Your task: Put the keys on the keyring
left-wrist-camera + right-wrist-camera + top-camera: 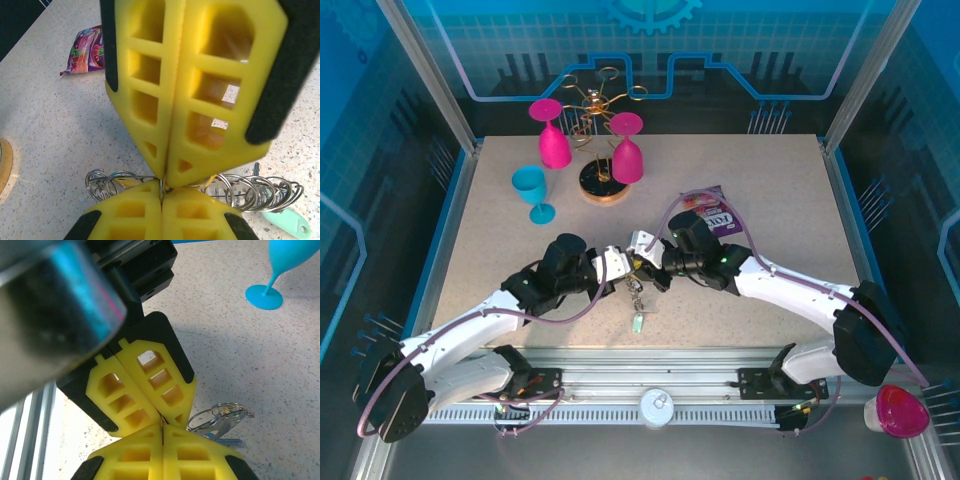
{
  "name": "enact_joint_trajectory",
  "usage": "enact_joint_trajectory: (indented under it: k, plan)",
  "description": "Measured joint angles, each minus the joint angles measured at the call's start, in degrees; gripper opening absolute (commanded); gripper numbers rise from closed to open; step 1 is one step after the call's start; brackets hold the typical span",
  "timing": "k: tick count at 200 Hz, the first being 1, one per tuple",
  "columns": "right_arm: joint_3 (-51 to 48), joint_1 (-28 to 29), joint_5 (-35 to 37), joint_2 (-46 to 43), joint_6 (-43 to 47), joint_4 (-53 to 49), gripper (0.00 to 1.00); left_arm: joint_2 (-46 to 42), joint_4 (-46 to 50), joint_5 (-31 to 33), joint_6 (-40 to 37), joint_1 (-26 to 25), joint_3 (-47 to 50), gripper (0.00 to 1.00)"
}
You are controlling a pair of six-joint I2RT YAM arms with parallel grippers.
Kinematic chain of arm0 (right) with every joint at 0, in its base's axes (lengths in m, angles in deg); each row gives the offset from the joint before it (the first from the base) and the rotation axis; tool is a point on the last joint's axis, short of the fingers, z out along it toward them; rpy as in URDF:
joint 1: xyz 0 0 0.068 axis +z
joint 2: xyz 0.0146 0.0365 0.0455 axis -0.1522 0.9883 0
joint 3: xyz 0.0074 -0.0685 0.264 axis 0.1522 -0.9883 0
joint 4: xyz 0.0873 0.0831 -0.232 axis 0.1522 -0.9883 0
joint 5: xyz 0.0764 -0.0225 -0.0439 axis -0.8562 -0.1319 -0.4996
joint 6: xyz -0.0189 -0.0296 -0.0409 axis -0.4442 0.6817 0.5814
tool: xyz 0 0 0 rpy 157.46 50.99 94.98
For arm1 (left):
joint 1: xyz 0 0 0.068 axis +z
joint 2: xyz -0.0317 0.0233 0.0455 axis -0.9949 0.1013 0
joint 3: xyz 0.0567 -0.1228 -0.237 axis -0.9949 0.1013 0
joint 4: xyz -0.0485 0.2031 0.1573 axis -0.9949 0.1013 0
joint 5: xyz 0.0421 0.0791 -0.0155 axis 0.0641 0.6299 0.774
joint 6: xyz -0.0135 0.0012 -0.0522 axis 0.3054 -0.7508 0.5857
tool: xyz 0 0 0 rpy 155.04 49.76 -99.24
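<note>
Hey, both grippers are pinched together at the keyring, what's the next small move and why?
Probably keep the left gripper still and twist the right gripper slightly, working whatever it pinches further onto the keyring. Both sit shut, tip to tip, at its wire loops, with the green-tagged key beside them; what is pinched is hidden.

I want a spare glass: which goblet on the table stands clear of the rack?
The blue goblet, alone left of the rack; both pink goblets are at the rack.
</note>
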Motion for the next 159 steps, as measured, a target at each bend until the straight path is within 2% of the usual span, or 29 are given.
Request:
enact_joint_trajectory:
  k: [88,159]
  plan:
    - [0.0,2.0,9.6,0.0,-0.2,-0.2,0.0,0.1,0.1,1.3,1.9,0.4,0.0,0.0]
    - [0.0,2.1,11.1,0.0,-3.3,-0.2,0.0,0.1,-0.7,1.5,1.9,0.4,0.0,0.0]
